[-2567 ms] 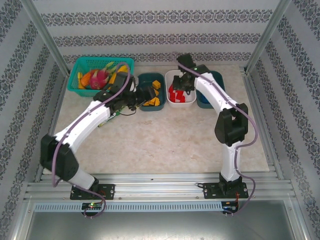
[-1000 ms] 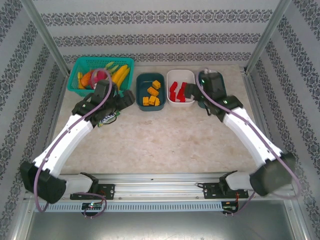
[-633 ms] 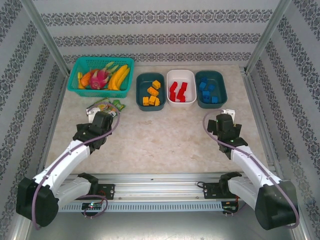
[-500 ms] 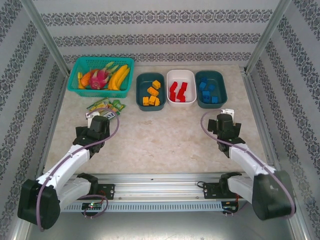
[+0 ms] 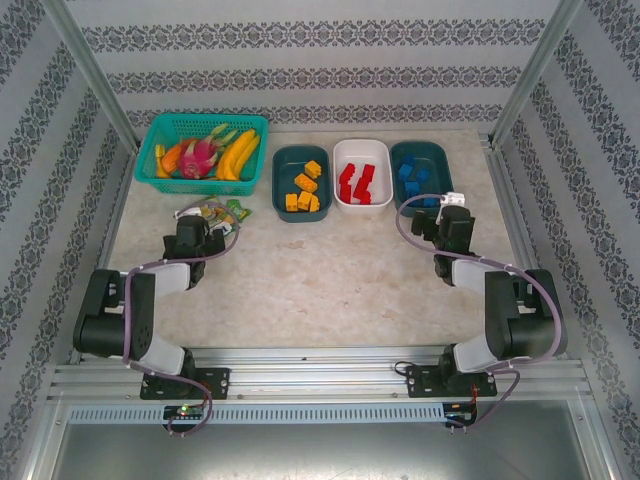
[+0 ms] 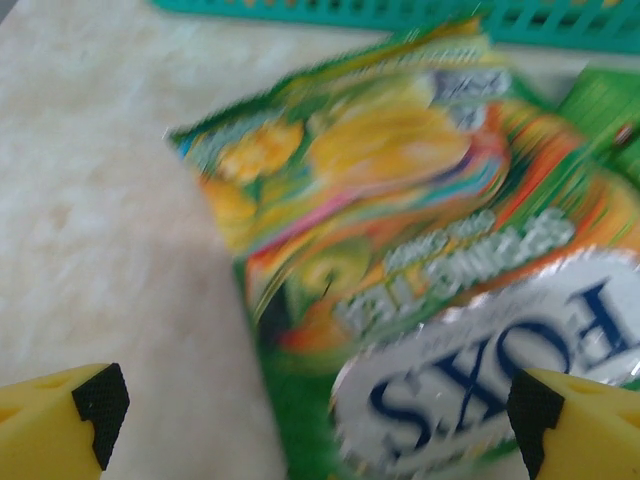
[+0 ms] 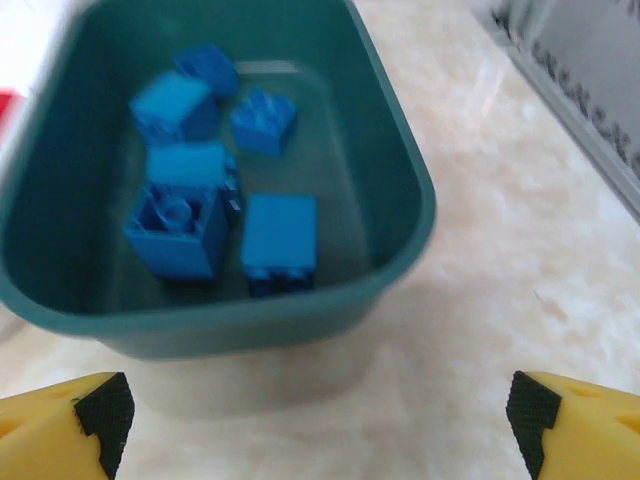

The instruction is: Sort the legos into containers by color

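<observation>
Grippers both gape empty: the left gripper [image 6: 315, 410] over a green snack packet [image 6: 400, 250], the right gripper [image 7: 320, 415] just short of the dark teal tub [image 7: 410, 190] holding blue bricks [image 7: 180, 225]. Farther back, red bricks [image 5: 356, 183] lie in the white tub [image 5: 361, 144], yellow-orange bricks [image 5: 303, 190] in the other teal tub [image 5: 289, 160]

I saw pale wallpaper [image 5: 320, 60] banded with dark floral stripes ahead and out to both sides. Underneath lay a beige marbled tabletop [image 5: 330, 285], lit softly and evenly. Slanted metal posts [image 5: 88, 75] rose at the far corners ahead, and ribbed aluminium rails [image 5: 320, 378] ran across behind, at the near edge.
</observation>
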Robot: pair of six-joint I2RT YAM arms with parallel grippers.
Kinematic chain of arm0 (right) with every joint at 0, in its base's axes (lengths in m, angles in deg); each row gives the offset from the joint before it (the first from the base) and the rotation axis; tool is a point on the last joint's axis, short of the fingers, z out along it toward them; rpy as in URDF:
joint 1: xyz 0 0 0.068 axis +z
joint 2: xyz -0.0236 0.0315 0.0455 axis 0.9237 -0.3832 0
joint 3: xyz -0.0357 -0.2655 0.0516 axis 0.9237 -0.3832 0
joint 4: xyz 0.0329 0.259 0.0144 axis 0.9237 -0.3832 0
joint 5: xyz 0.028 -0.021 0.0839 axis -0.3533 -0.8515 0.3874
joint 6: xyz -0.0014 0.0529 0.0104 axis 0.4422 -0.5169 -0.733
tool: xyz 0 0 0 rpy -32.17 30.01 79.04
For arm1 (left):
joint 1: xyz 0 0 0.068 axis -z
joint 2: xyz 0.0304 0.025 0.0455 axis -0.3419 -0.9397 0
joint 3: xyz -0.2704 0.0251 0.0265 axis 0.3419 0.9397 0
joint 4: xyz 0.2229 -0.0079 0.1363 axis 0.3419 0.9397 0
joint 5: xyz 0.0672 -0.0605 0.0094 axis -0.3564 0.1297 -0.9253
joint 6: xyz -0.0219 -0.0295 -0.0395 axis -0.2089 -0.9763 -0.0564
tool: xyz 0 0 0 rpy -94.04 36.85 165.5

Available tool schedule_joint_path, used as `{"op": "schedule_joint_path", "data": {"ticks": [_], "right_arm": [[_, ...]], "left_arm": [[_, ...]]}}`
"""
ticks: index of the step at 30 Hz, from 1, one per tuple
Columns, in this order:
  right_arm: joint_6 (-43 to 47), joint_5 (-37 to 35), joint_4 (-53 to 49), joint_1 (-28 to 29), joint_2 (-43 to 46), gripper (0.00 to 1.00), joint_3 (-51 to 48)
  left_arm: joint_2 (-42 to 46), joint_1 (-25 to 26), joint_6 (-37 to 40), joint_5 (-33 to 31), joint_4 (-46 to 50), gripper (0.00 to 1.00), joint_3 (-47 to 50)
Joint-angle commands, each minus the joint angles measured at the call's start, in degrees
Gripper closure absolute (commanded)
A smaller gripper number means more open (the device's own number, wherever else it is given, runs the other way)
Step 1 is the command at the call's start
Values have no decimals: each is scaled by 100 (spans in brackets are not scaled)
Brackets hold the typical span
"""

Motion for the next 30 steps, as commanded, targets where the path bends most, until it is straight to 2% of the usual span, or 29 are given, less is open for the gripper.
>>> {"op": "schedule_joint_path", "data": {"ticks": [1,4,6,8,9,11,12,13,30], "right_arm": [[77,538,1685,-91,64,2,-825],[10,499,3549,-119,-443,2,-1481],[49,500,2960,-111,-209,2,-1338],[88,508,2154,-99,-143,2,-977],[123,404,2032,-42,-222,2,-808],[243,190,1778,114,-164,2,-707],[256,177,1861,126,-187,2,-732],[245,176,1920,131,-206,2,-737],[243,244,1844,100,-183,2,-722]], "left_arm": [[-122,-106,407,768,-1200,0,-2],[-83,-106,434,828,-2087,0,514],[-369,-108,385,649,-3134,0,895],[-213,-103,352,668,-2522,0,736],[-337,-89,417,648,-2923,0,828],[-246,-89,383,651,-2601,0,753],[-312,-93,412,641,-2838,0,800],[-247,-89,389,649,-2624,0,761],[-272,-71,422,636,-2728,0,779]]}}
